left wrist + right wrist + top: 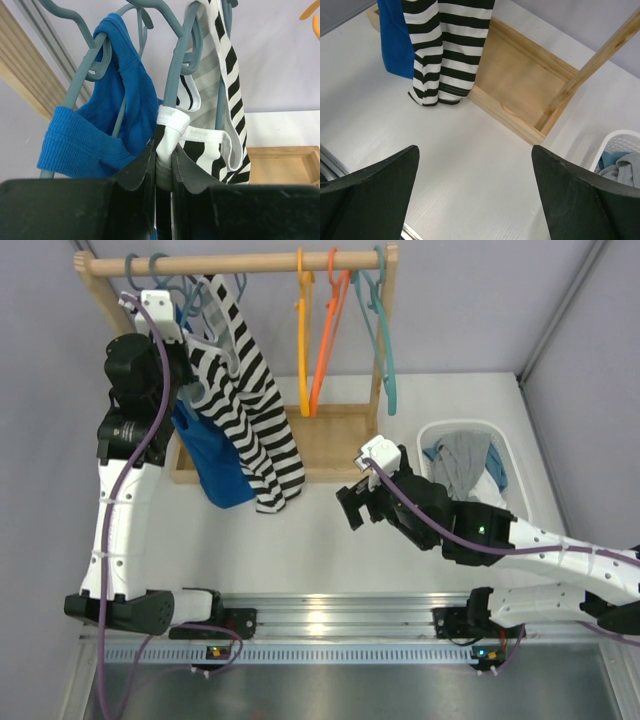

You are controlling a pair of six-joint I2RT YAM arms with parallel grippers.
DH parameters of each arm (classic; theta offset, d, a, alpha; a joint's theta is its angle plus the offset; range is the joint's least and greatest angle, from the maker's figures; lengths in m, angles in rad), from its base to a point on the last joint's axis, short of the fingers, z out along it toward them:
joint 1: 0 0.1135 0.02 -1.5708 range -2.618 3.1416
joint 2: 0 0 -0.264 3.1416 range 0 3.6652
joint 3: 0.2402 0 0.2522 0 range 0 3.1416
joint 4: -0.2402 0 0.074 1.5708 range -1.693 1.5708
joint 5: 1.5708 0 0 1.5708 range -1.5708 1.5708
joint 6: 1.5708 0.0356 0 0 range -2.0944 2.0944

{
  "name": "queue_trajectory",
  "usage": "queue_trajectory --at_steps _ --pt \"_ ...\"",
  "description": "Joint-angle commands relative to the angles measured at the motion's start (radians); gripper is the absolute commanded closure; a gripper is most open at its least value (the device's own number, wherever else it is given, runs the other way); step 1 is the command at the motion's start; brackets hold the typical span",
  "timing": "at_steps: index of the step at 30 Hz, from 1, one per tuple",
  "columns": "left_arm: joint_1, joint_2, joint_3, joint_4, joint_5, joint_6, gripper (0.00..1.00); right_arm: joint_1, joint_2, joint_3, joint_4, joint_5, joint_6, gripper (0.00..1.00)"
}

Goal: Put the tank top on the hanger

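Black-and-white stripes mark the tank top (245, 410), which we see draped by the slate hanger (173, 75) under the wooden rail (240, 262), beside a blue top (215, 465), our left pincer (163, 155) clenched on its white-edged strap, our right pincer (475, 152) released and empty above the tabletop (375, 115).

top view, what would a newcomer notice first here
The black-and-white striped tank top stands out, hanging at the left end of the wooden rack beside a blue top. The left end effector pinches its white strap up there, while the right end effector hangs open over the table, near a white basket.
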State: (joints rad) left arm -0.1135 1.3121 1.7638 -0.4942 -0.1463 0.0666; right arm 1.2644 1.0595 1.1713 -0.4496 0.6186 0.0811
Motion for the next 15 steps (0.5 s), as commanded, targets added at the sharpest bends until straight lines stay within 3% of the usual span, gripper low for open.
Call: queue_trajectory --at_steps 1,6,15 --pt "0.006 -0.050 -0.032 0.036 -0.006 -0.033 0.98 -0.011 -0.013 0.001 0.042 -0.014 0.016 0.07" --pt "0.006 -0.071 -0.041 0.034 -0.006 -0.037 0.83 -0.011 -0.009 0.002 0.045 -0.022 0.022 0.06" --pt "0.006 -0.094 -0.043 0.022 0.016 -0.044 0.67 -0.011 -0.007 -0.002 0.046 -0.023 0.029 0.06"
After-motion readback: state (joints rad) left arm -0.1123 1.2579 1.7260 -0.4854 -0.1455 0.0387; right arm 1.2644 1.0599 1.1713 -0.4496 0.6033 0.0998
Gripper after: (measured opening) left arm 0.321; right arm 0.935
